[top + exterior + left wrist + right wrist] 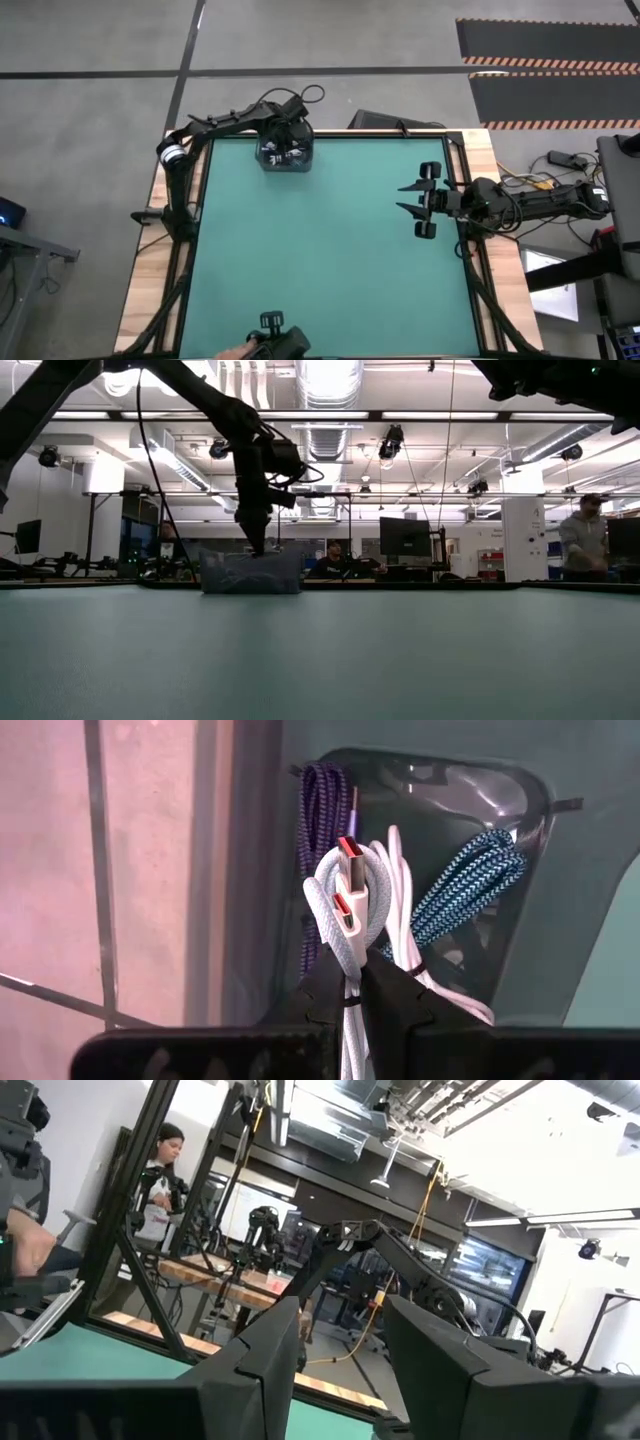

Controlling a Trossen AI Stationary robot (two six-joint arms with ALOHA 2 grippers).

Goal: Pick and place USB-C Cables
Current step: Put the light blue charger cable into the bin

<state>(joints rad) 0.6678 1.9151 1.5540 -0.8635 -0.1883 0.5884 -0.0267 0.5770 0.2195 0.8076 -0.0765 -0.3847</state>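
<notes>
High view shows my left gripper (pixel 284 143) down in a clear bin (pixel 287 152) near twelve o'clock on the green tabletop (pixel 320 260), a little toward eleven. My right gripper (pixel 421 201) hangs over the tabletop at about three o'clock, well apart from the bin, its two fingers spread with nothing between them.

From my left wrist I see my fingers (pixel 325 990) pressed together, pinching a white cable (pixel 350 910) that is looped into a bundle, with two flat red-tipped plugs showing at its top. I count four cables here: the white one I hold, a second white one beside it, a dark blue-purple braided cable (pixel 322 805) standing along the bin wall at about eleven o'clock of it, and a blue-and-white braided cable (pixel 470 880) at about two o'clock, touching the second white one. Whether more lie underneath I cannot tell.

Across the tabletop at its own level, my left arm reaches straight down into the bin (pixel 250 572).
</notes>
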